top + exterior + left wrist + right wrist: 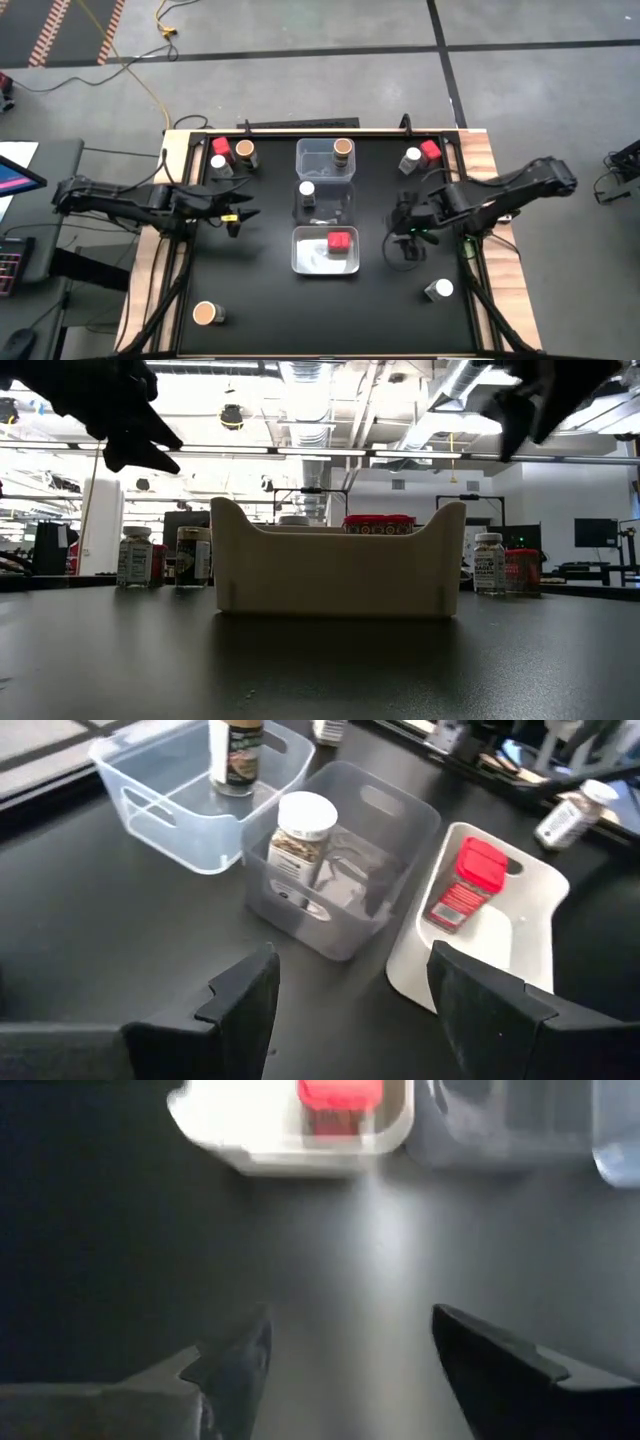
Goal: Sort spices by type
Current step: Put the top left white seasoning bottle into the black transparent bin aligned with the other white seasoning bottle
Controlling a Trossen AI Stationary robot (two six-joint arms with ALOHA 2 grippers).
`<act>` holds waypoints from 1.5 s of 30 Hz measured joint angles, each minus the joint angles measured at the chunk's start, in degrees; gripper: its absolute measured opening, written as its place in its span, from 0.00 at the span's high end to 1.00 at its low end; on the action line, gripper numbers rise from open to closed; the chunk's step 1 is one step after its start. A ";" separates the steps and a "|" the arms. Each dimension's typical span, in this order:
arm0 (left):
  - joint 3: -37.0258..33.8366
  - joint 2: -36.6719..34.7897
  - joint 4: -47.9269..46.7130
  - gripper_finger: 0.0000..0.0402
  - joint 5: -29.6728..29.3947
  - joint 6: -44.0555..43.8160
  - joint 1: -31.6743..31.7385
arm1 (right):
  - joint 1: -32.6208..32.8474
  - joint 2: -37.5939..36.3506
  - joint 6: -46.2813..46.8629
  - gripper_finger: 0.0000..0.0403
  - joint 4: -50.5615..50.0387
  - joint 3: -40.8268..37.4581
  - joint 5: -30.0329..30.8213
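Note:
Three bins stand in a row down the table's middle. The far clear bin [322, 160] holds a tan-topped jar [343, 148], the middle grey bin [395, 840] a white-topped jar [303, 830], and the near white bin [310, 258] a red-topped jar [339, 242] standing upright. Loose jars stand far left [230, 155], far right [421, 155], near right [440, 290] and near left [207, 313]. My left gripper [243, 212] hovers open, left of the bins. My right gripper [403, 240] hovers open, right of the white bin.
The far-left cluster has a red, a tan and a white top; the far-right pair has a white top [412, 157] and a red top [430, 151]. Bare black table lies between the bins and each side. Wooden rails edge the table [490, 170].

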 joint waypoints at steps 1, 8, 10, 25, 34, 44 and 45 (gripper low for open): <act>0.41 0.78 0.04 0.40 -0.28 -0.26 0.00 | -0.18 -2.64 0.86 0.27 0.99 -2.64 0.06; 6.36 8.28 -0.74 0.40 -5.95 -1.61 0.33 | -0.82 -20.69 8.37 0.29 13.12 -20.02 2.44; 8.88 10.08 -1.83 0.40 -7.45 -3.21 1.55 | -1.23 -24.14 8.58 0.29 15.97 -23.67 2.47; 33.50 22.31 -36.66 0.40 -4.01 -6.65 18.73 | -6.99 -31.74 6.00 0.29 22.06 -31.07 2.56; 34.74 22.98 -36.78 0.40 -3.07 8.03 20.44 | -10.55 -31.72 9.49 0.29 22.96 -31.07 3.10; 34.74 22.98 -36.99 0.38 -3.00 7.92 20.44 | -15.34 -31.72 9.64 0.29 23.21 -31.07 3.41; 34.74 22.98 -37.03 0.37 -3.02 8.19 20.42 | -15.79 -31.72 9.64 0.29 23.21 -31.07 3.42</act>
